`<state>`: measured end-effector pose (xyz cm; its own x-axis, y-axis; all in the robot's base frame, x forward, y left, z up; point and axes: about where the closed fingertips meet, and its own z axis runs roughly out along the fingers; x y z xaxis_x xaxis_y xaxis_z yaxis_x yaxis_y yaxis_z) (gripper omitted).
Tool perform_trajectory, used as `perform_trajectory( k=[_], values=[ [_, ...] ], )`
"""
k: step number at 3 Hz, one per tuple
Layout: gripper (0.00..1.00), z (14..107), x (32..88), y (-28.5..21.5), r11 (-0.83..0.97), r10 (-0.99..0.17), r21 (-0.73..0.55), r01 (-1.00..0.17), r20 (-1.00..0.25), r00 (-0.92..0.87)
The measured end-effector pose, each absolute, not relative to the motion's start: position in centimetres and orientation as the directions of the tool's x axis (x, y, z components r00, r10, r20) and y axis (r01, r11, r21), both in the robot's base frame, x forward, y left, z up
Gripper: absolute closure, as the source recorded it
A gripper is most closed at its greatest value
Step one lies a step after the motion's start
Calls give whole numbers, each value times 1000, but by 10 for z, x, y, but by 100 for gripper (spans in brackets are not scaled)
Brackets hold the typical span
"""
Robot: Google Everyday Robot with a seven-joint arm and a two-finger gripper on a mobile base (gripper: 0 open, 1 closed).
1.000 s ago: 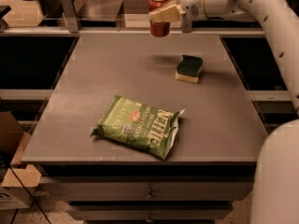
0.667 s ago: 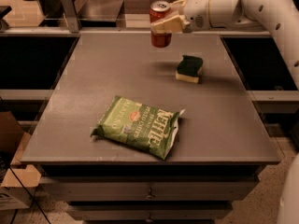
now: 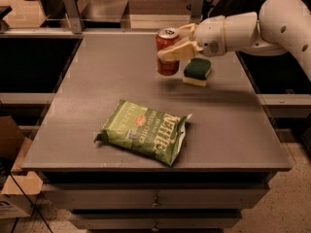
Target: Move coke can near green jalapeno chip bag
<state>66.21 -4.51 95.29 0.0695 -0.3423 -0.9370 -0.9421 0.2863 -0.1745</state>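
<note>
Camera view: reaching in from the right, the gripper (image 3: 172, 45) has its jaws closed on the upright coke can (image 3: 166, 68) over the far part of the gray surface (image 3: 97, 81), just beside a green-and-yellow sponge (image 3: 197, 72). The green jalapeno chip bag (image 3: 143, 131) lies flat near the front edge, well apart.

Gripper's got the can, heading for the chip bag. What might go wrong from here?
The gripper holds the coke can close beside the sponge; a low swing may clip it. The green jalapeno chip bag lies crinkled and uneven on the table; setting the can down on its edge may tip it over.
</note>
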Motion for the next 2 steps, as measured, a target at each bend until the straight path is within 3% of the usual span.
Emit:
perform_trajectory(
  k=[1,2],
  values=[
    [100,927,635,-44,246,-365,-129,-961,-931,32],
    [83,907,611,-38,214,-390,-98,-972,-921,7]
  ],
)
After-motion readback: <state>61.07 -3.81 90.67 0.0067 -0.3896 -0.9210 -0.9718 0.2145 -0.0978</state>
